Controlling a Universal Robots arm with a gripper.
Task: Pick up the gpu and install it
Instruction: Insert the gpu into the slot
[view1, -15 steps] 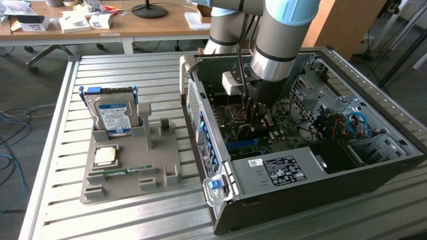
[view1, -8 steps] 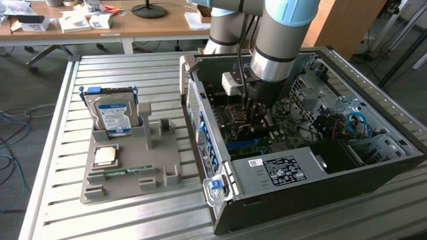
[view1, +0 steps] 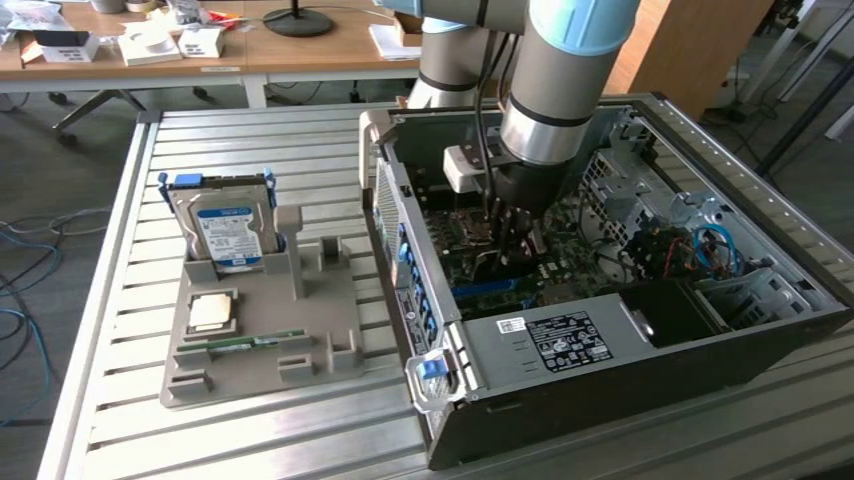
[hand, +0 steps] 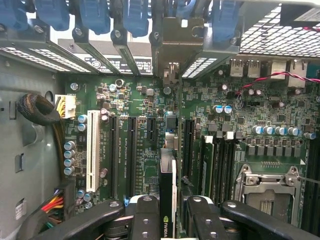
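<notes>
Gripper (hand: 170, 222) clamped on the gpu (hand: 167, 175), a black finger (hand: 145, 220) against each face. The card shows edge-on and very slim above the green motherboard (hand: 140, 145), among the long black slots (hand: 131, 150), but whether its lower edge sits in a slot or hangs just above cannot be told. In the exterior view the arm (view1: 561, 90) reaches down into the open computer case (view1: 641, 350) and its bulk hides the card; the hard drive (view1: 227, 235) stands upright in the grey holder (view1: 254, 330) beside the case.
</notes>
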